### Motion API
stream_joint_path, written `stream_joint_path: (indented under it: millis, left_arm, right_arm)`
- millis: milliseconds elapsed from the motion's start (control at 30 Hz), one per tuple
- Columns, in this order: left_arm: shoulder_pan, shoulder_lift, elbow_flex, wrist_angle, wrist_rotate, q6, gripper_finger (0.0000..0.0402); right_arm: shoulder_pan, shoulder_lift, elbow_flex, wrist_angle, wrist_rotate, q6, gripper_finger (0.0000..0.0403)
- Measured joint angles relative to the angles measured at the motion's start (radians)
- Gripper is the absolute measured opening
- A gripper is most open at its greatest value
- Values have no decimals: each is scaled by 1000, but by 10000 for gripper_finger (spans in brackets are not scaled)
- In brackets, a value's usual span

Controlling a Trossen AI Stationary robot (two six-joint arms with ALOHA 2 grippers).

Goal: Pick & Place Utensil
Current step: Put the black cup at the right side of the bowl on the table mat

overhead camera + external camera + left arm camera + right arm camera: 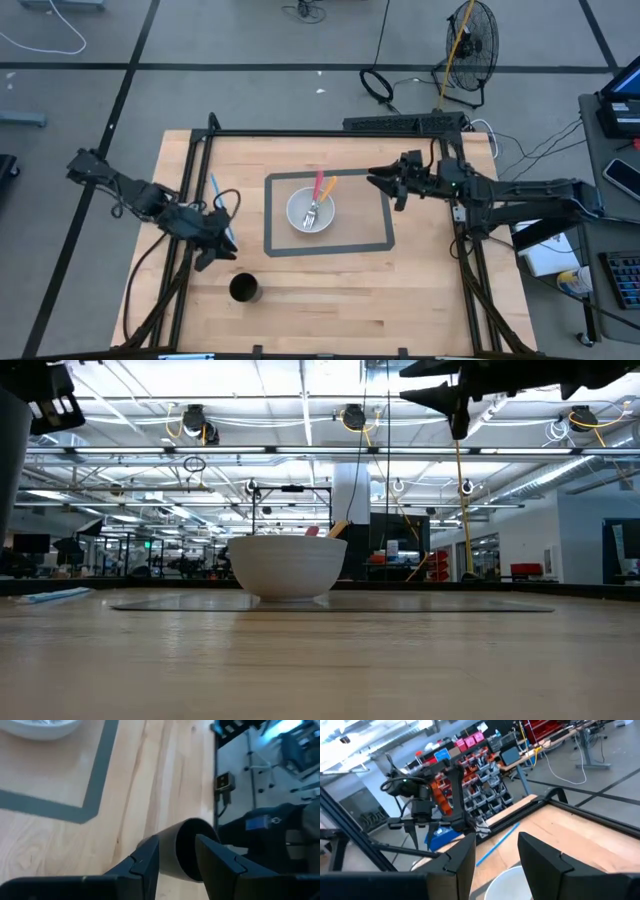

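A white bowl (311,211) stands inside a grey taped rectangle (378,243) at the table's middle. It holds a pink-handled and an orange-handled utensil (322,186), their handles leaning on the far rim. A blue utensil (218,205) lies flat on the wood to the left. A black cup (245,289) stands upright near the near edge. My left gripper (205,258) hovers open just left of the cup, which shows beyond its fingers (187,852). My right gripper (383,187) is open, raised to the right of the bowl (512,880).
A black frame runs round the table's edge (330,132). Bare wood lies right of the taped rectangle and along the near edge. In the low view the bowl (288,565) stands mid-table, the blue utensil (50,596) lies left, and my right gripper (450,400) is high above.
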Motion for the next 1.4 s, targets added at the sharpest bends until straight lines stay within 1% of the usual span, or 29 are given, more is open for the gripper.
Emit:
stream_joint_path:
  millis: [100, 233, 333, 500, 633, 767, 900, 1000, 1167, 1200, 1400]
  left_arm:
    - [-50, 60, 0, 9, -31, -63, 131]
    - [-98, 157, 0, 68, -39, -122, 131]
    - [-108, 221, 0, 98, -40, -158, 131]
    - [-107, 306, 0, 98, -39, -205, 131]
    - [-107, 353, 0, 100, -24, -217, 131]
    - [-107, 373, 0, 99, 0, -216, 131]
    - [-107, 373, 1, 83, 5, -231, 128]
    - [-107, 374, 1, 80, 5, -232, 102]
    - [-107, 374, 1, 85, 15, -205, 17]
    - [-107, 374, 2, 88, 16, -202, 11]
    - [-98, 373, 2, 89, 13, -197, 6]
  right_arm:
    - [14, 17, 0, -3, -3, -3, 141]
    - [41, 19, 0, -4, -34, -11, 141]
    - [60, 17, 0, -6, -59, -14, 141]
    - [81, 8, 0, -8, -86, -38, 141]
    - [85, -6, 0, -8, -126, -39, 141]
    - [85, -16, 0, -9, -159, -33, 141]
    - [85, -23, 0, -33, -161, -33, 141]
    - [85, -24, 0, -48, -161, -35, 141]
    - [85, -24, 0, -62, -161, -43, 141]
    - [84, -24, 0, -66, -160, -43, 141]
    - [84, -24, 0, -79, -160, -50, 141]
